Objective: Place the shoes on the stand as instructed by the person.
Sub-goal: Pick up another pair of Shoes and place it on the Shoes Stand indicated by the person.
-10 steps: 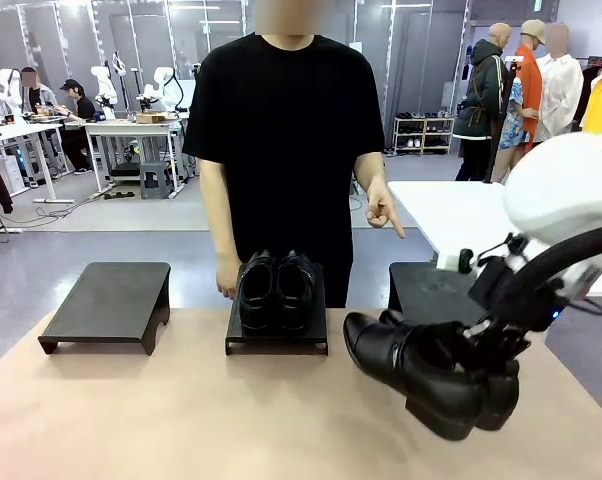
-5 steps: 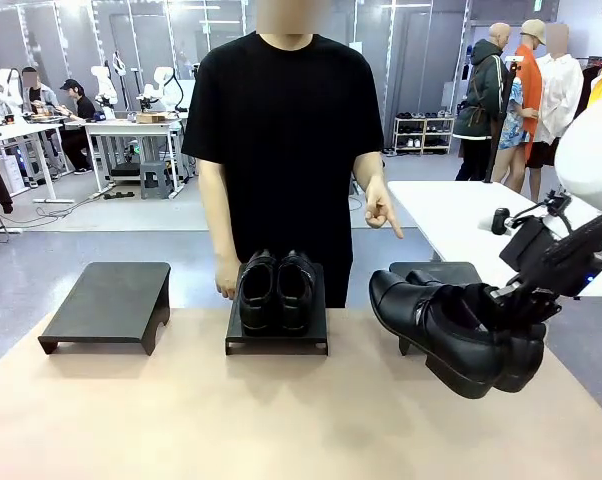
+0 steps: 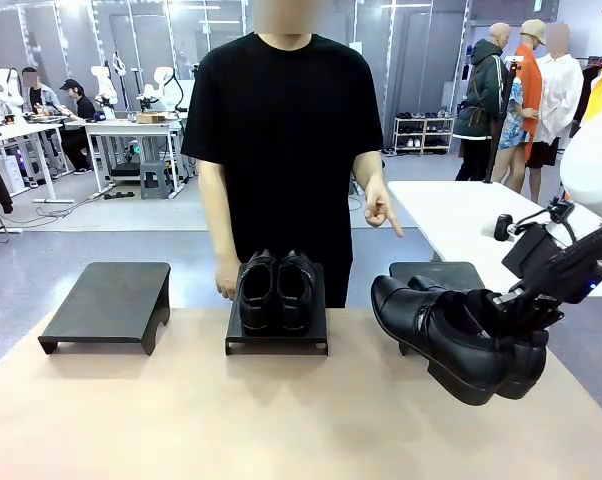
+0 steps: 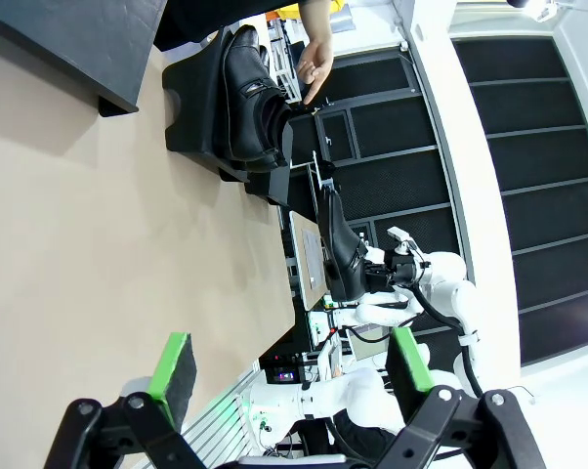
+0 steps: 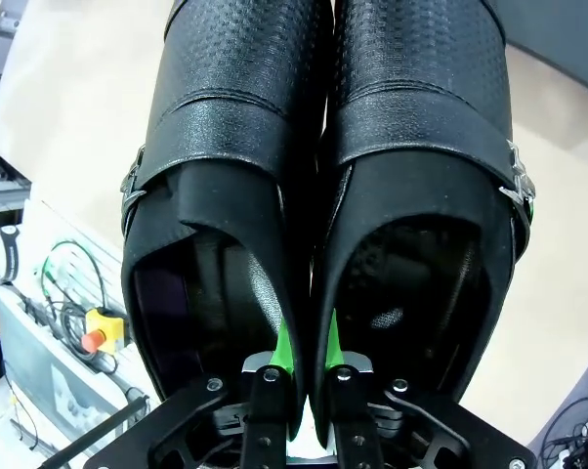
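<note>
My right claw [image 5: 299, 376] pinches the strapped pair of shoes [image 3: 451, 335] by their inner walls, held in the air over the tabletop's [image 3: 181, 420] right side, just before the right stand [image 3: 436, 272] the person [image 3: 286, 140] points to. I should carry them on and set them down level. The middle stand [image 3: 277, 335] holds the other pair [image 3: 276, 290], the left stand [image 3: 111, 300] is bare, and my left claw [image 4: 294, 366] hangs spread and holds nothing.

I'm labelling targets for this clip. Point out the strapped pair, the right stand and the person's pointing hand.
Strapped pair [image 3: 436, 335], front view, side of the nearer shoe.
Right stand [image 3: 451, 272], front view, bare top.
Pointing hand [image 3: 382, 212], front view, back of hand.
</note>
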`<state>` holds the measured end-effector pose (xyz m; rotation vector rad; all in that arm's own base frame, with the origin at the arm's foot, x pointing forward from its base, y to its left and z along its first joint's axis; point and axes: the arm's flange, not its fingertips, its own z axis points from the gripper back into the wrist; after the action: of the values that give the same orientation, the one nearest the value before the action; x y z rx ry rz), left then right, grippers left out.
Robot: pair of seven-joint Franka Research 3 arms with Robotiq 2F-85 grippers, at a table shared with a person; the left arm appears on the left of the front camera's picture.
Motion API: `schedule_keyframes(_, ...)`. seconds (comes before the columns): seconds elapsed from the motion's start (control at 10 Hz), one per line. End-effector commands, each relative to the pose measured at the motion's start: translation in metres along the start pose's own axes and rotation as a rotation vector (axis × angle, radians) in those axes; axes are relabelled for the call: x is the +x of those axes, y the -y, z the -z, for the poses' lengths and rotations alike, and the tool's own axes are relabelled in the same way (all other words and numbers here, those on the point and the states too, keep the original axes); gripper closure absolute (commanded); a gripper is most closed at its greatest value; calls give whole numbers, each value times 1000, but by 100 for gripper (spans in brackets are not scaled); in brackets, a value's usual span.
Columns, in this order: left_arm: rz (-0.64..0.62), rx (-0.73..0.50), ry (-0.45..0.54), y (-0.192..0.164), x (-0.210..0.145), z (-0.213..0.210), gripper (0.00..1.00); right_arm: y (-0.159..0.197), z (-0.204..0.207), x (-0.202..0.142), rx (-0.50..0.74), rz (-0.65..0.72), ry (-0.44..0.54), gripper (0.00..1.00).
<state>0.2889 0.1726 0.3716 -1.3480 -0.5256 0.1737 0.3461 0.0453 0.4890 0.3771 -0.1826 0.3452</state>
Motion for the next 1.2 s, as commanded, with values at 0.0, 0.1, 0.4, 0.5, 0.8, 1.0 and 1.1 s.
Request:
schedule_keyframes(0.0, -6, -21, 9, 2, 2, 0, 0, 0, -1, 0, 3, 2, 5, 90)
schedule_keyframes(0.1, -6, -21, 9, 2, 2, 0, 0, 14, -15, 15, -86, 78, 117, 90)
schedule_keyframes(0.4, -6, -21, 9, 2, 2, 0, 0, 42, -30, 63, -193, 137, 195, 90)
schedule_keyframes(0.5, -6, -21, 9, 2, 2, 0, 0, 54, -28, 83, -213, 176, 213, 90)
schedule_keyframes(0.8, -6, -21, 9, 2, 2, 0, 0, 73, -10, 122, -260, 128, 291, 90)
schedule_keyframes(1.0, -6, -21, 9, 2, 2, 0, 0, 82, 2, 145, -272, 147, 304, 90)
schedule_keyframes(1.1, -6, -21, 9, 2, 2, 0, 0, 86, 8, 154, -282, 157, 313, 90)
